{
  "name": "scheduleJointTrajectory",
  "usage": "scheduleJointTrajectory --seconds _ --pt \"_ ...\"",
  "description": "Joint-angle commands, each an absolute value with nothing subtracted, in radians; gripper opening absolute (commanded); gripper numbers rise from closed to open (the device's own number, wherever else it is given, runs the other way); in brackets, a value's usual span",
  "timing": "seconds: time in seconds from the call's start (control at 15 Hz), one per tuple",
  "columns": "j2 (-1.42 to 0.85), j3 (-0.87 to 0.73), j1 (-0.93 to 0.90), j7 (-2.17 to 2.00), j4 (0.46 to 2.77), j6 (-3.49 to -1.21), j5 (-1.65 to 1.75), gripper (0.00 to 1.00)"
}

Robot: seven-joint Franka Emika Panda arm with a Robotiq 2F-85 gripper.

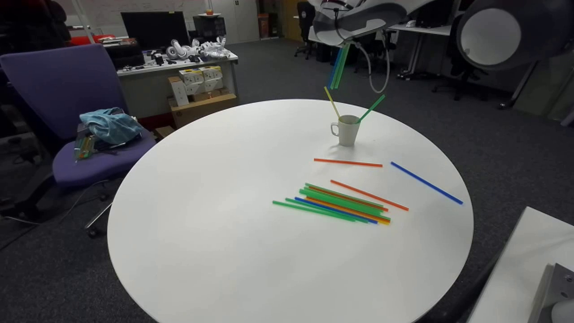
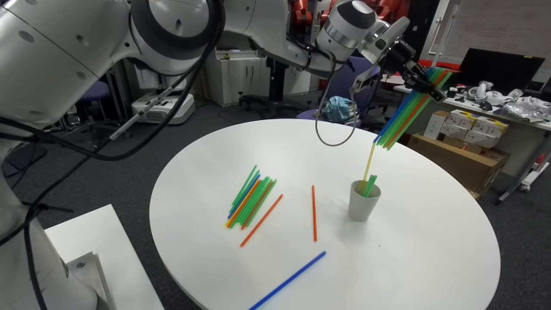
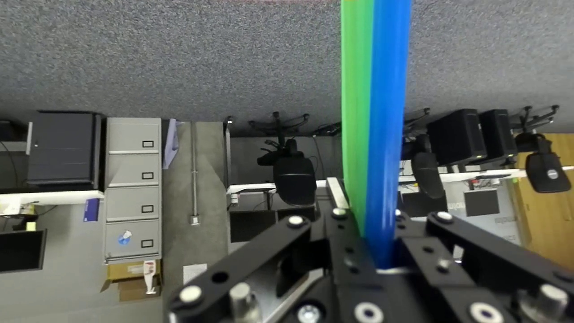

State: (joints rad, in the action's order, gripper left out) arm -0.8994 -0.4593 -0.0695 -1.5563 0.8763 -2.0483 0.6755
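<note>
Green, blue and orange thin straws (image 2: 405,115) are pinched tight in a bunch by the black gripper (image 3: 370,216). The orange is seen in an exterior view, but just green and blue are seen from the wrist. The looped handle (image 1: 334,129) of the white mug (image 1: 349,133) is caught only in an exterior view. The bunch is poked out slanting from the gripper's fingers (image 3: 344,237), its low ends higher than the mug. More bright straws (image 1: 343,202) are laid near the mug.
</note>
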Motion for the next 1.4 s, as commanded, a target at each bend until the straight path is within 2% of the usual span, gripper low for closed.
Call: scheduleJointTrajectory --seconds 0.0,0.47,0.8,1.33 --pt "-0.820 -0.414 -0.068 -1.368 0.879 -2.043 0.655 0.01" --pt "-0.745 -0.360 -0.124 -1.117 0.970 -2.064 0.689 0.01" --pt "-0.657 -0.292 -0.174 -0.993 1.170 -2.113 0.660 0.01" --pt "-0.547 -0.113 -0.152 -0.851 1.483 -2.177 0.526 0.01"
